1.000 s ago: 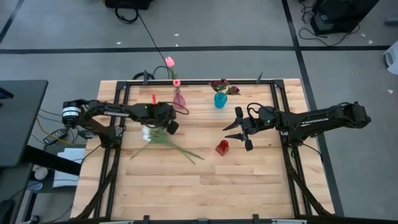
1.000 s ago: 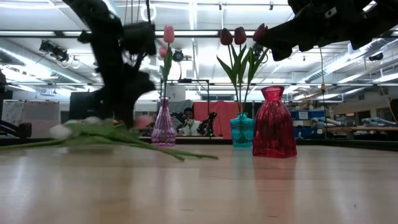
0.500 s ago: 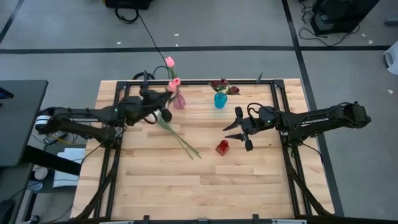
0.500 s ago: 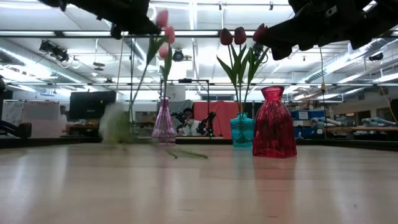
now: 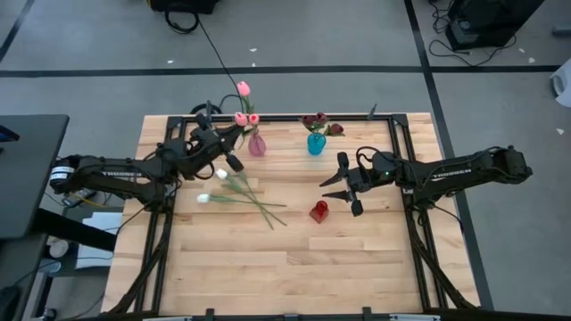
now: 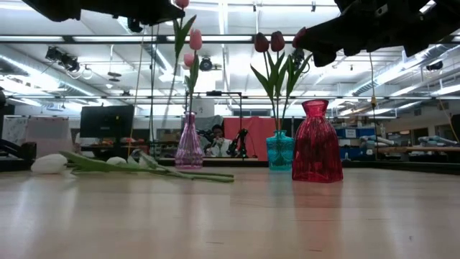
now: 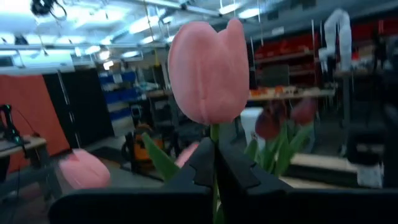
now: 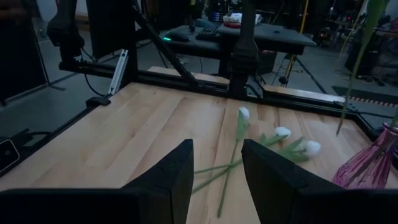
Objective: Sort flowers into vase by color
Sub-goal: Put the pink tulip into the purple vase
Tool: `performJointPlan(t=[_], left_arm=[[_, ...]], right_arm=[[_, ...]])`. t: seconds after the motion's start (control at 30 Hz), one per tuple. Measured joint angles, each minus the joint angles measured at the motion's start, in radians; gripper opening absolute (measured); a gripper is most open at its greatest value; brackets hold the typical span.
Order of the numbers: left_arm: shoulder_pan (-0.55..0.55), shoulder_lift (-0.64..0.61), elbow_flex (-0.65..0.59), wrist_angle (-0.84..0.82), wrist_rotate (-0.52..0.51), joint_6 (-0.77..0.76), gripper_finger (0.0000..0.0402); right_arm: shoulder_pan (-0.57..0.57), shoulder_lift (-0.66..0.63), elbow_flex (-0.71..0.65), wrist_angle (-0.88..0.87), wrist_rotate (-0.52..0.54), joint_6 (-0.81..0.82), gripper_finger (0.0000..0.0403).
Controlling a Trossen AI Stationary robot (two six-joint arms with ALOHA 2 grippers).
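Held flower: a pink tulip [image 7: 208,71] with a fat, smooth bud and a thin green stem. It stands up straight, squeezed between the left gripper's fingers [image 7: 233,171].
Left gripper: the left gripper [image 5: 225,134] is high over the back left of the table [image 5: 357,267], just beside the pink vase [image 5: 257,145]. It is pinched tight on the pink tulip's stem.
Pink vase: a see-through pink glass vase with a thin neck. It has other pink tulips [image 5: 243,88] in it; I cannot tell how many.
White flowers: three white tulips [image 8: 281,132] lie flat on the wood in a loose bunch, stems crossing, near the pink vase. Their buds are small and their stems are long and green.
Blue vase: the blue vase [image 5: 316,143] at the back holds dark red tulips [image 6: 277,42] with wide green leaves.
Red vase: the red vase [image 5: 318,210] stands nearer the middle. I cannot see any flower in it.
Right gripper: the right gripper [image 5: 341,184] hangs in the air close to the red vase. Its fingers [image 8: 169,180] are apart and hold nothing.
What changed: a second ago the left gripper was low, down at the flowers on the table. Now it is up by the pink vase with one pink tulip. The white tulips were dragged about and now lie still. The right arm has not moved.
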Motion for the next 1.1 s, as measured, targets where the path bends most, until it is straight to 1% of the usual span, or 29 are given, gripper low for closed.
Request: performJointPlan(t=[0.4,0.6,1.1], left_arm=[[0.006,-0.003,0.000,0.192,0.006,0.100,0.0012],[0.006,-0.003,0.001,0.309,0.048,0.112,0.0012],[0.018,0.001,0.001,0.328,0.048,0.152,0.0012]], right_arm=[[-0.001,0.000,0.000,-0.052,0.007,-0.003,0.0149],[-0.001,0.000,0.000,-0.047,0.008,-0.003,0.0149],[-0.001,0.000,0.000,-0.006,0.008,0.000,0.0149]])
